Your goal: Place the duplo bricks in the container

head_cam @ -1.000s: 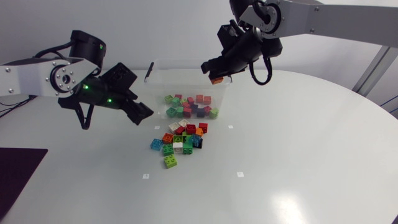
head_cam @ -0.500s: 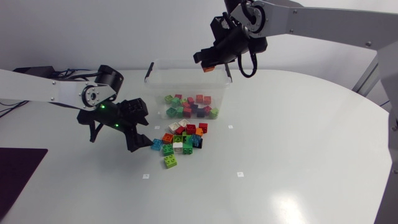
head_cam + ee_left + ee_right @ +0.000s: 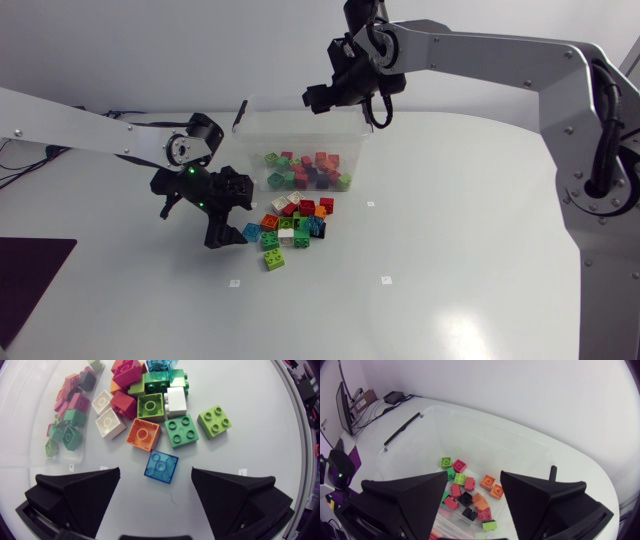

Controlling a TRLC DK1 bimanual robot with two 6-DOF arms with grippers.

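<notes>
Picking up is the step in hand, I judge: the left gripper (image 3: 156, 472) points down with its fingers spread wide, and a translucent blue brick (image 3: 161, 466) lies untouched just ahead of the gap, at the near edge of the loose pile (image 3: 291, 224). Next it must sink and close squarely on that brick. The right gripper (image 3: 474, 476), spread and empty, hangs above the container (image 3: 300, 122), where many bricks (image 3: 456, 491) already lie
</notes>
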